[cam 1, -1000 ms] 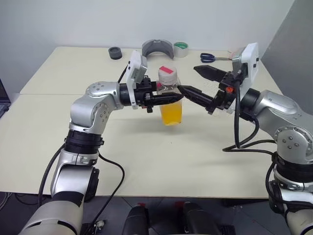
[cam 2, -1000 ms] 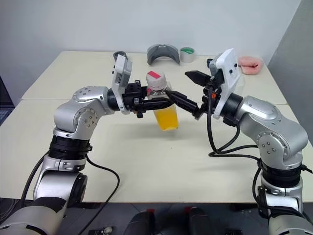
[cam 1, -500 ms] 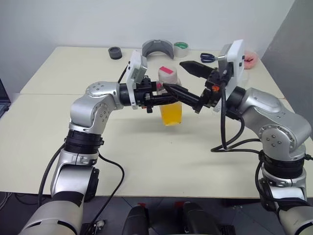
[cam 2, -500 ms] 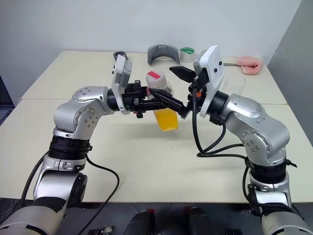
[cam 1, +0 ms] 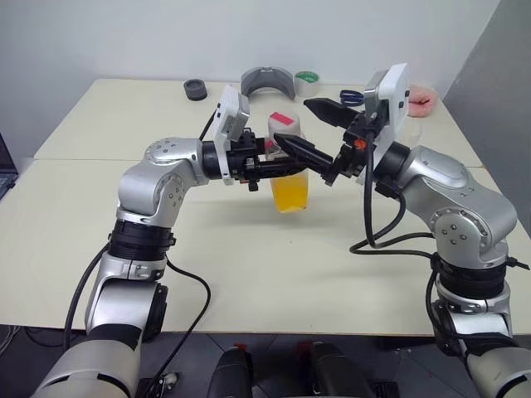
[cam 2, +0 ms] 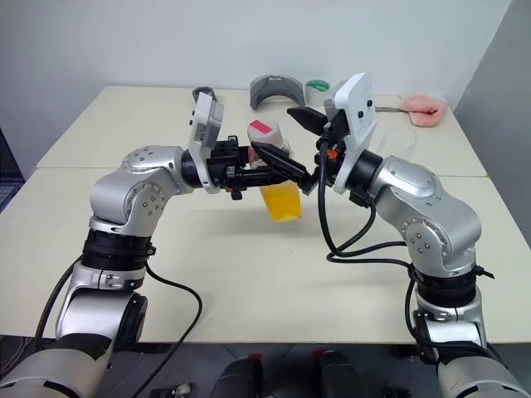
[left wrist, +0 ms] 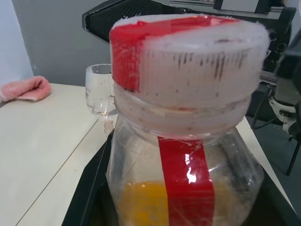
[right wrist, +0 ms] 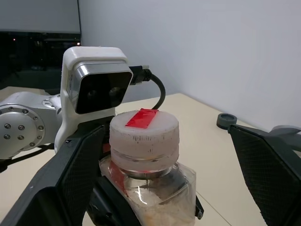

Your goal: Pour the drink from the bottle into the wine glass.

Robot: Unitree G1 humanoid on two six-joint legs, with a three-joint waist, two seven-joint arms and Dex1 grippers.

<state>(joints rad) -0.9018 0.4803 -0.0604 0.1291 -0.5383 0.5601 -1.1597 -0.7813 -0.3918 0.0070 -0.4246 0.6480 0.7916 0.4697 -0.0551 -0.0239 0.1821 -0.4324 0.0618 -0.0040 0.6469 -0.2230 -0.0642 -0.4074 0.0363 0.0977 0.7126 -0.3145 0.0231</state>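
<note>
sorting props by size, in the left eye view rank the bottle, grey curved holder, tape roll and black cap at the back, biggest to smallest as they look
1. bottle, nearest the camera, which enlarges it
2. grey curved holder
3. tape roll
4. black cap

The tape roll and black cap look nearly alike, so their order is unsure.

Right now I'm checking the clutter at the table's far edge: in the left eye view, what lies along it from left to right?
Black round cap → grey curved piece → green tape roll → blue-handled scissors → pink cloth.
</note>
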